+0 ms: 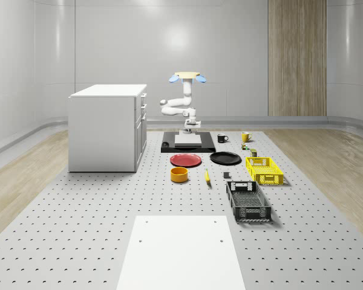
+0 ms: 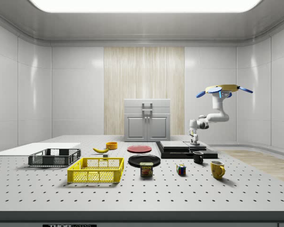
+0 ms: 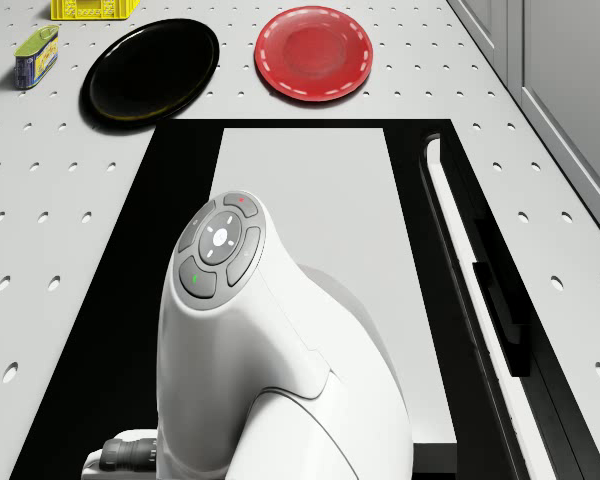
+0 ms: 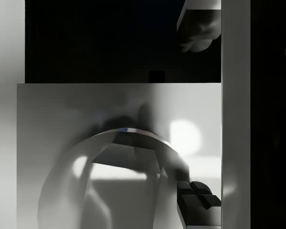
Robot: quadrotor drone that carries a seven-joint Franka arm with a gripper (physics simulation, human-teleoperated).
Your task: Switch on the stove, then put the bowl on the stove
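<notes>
The stove [image 1: 209, 147] is a black slab with a grey cooking plate [image 3: 320, 200], standing beside the white cabinet. The drone [image 1: 187, 77] hovers over its far end, also seen in the side view [image 2: 222, 90]. The white arm [image 3: 270, 350] bends down from the drone. My gripper [image 1: 191, 127] hangs just above the plate, near one edge [image 2: 195, 141]. In the wrist view the gripper [image 4: 199, 114] is open, with dark fingers [image 4: 200, 24] wide apart and nothing between them. The orange bowl [image 1: 179, 174] sits on the table in front of the stove, well away from the gripper [image 2: 111, 145].
A red plate [image 1: 186, 160] and a black plate [image 1: 225, 158] lie between stove and bowl. A banana [image 1: 207, 176], yellow basket [image 1: 264, 170], black basket [image 1: 248, 201], two mugs [image 1: 222, 138] and a can [image 3: 36, 55] are to the whole-scene view's right. The cabinet [image 1: 106, 127] stands left.
</notes>
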